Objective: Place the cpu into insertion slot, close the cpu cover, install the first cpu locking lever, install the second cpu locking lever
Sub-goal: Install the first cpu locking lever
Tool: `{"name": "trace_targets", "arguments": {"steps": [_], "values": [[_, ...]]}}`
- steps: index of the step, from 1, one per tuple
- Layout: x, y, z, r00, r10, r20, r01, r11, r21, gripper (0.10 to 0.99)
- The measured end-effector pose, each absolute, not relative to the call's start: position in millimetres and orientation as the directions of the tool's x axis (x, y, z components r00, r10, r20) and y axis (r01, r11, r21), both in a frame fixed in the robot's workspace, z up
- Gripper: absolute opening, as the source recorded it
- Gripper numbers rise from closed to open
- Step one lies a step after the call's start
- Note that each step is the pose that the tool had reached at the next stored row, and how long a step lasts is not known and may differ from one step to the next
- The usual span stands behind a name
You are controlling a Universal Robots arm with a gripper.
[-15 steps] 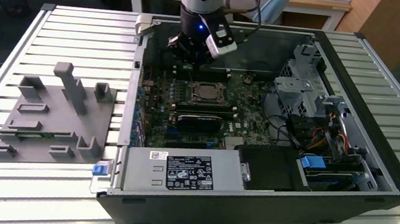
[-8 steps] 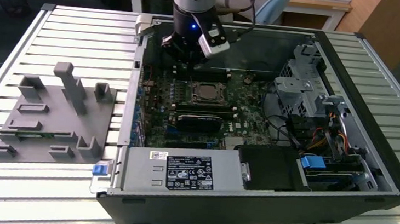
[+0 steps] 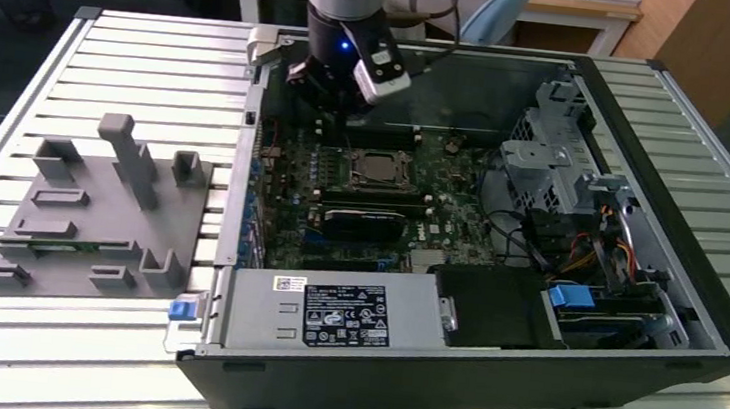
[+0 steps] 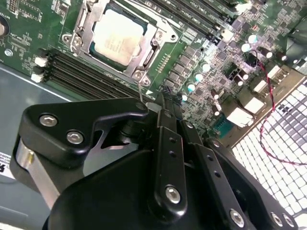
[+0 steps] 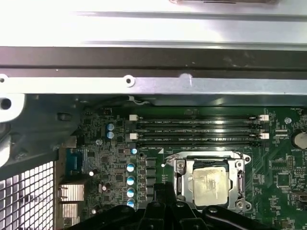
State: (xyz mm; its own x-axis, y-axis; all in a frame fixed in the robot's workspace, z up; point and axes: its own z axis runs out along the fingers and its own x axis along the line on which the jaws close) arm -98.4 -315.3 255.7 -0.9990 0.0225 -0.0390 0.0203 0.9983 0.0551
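In the exterior view my gripper hangs inside the open computer case, just beyond the cpu. A white printed label lies on the near power supply, too small to read.

In the second wrist view my fingers are drawn narrow. A thin wire lever ends at their tips, and I cannot tell whether I pinch it.

In the first wrist view the cpu lies flat in the insertion slot, framed by the cpu cover, its edges parallel to the memory slots.
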Motion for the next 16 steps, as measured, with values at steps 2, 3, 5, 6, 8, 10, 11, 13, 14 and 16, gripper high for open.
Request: {"name": "trace_targets", "arguments": {"steps": [2,3,5,6,8,10,11,13,14,16], "values": [[-99,-314,256,-0.999,0.022,-0.039,0.020,0.998,0.055,0.106],[-100,-314,256,-0.999,0.023,-0.039,0.020,0.998,0.055,0.106],[-102,-313,256,-0.999,0.022,-0.039,0.020,0.998,0.055,0.106],[-102,-312,256,-0.999,0.022,-0.039,0.020,0.998,0.055,0.106],[-103,-310,256,-0.999,0.022,-0.039,0.020,0.998,0.055,0.106],[-103,-308,256,-0.999,0.022,-0.039,0.020,0.998,0.055,0.106],[-104,-306,256,-0.999,0.022,-0.039,0.020,0.998,0.055,0.106],[-105,-305,256,-0.999,0.022,-0.039,0.020,0.998,0.055,0.106],[-106,-304,256,-0.999,0.022,-0.039,0.020,0.998,0.055,0.106],[-108,-302,256,-0.999,0.022,-0.039,0.020,0.998,0.055,0.106]]}}
